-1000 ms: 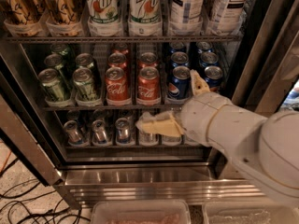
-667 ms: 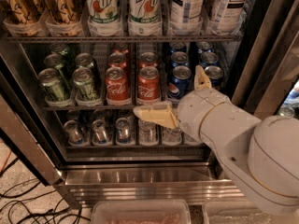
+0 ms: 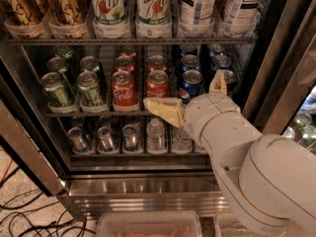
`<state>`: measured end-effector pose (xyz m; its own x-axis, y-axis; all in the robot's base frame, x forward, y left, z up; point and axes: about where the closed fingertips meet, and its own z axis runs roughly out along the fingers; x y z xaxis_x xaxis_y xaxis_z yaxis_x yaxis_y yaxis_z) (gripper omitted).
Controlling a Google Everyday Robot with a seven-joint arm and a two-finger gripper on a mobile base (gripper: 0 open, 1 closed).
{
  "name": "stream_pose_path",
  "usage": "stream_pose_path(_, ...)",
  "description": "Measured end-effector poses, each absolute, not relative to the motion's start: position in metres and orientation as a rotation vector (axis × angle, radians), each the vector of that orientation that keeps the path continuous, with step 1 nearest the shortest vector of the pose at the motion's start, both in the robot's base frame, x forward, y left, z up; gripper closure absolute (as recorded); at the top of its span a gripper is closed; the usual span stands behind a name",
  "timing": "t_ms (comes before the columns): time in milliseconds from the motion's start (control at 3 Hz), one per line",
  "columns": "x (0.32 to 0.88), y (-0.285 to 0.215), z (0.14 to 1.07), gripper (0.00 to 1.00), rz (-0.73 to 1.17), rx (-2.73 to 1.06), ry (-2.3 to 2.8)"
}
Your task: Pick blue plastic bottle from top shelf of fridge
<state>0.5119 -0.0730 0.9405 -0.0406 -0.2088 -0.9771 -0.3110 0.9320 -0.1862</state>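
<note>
The robot's cream two-finger claw (image 3: 182, 89) hangs in front of the middle rack of the tall stainless-steel fridge (image 3: 143, 191), level with the red soda cans (image 3: 124, 89). Its fingers are spread wide, one pointing left and one up, with nothing between them. The large clear blue plastic bottle (image 3: 197, 8) with a checked label stands above on the grey wire top shelf (image 3: 148, 41), right of the white-and-green 7up bottles (image 3: 154, 9) (a similar bottle stands just beside it), apart from the claw.
</note>
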Motion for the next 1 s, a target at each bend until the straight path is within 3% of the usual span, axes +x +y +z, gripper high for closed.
stream_pose_path(1000,0.524,-0.106,0.947,0.00,0.003,-0.299,1.575)
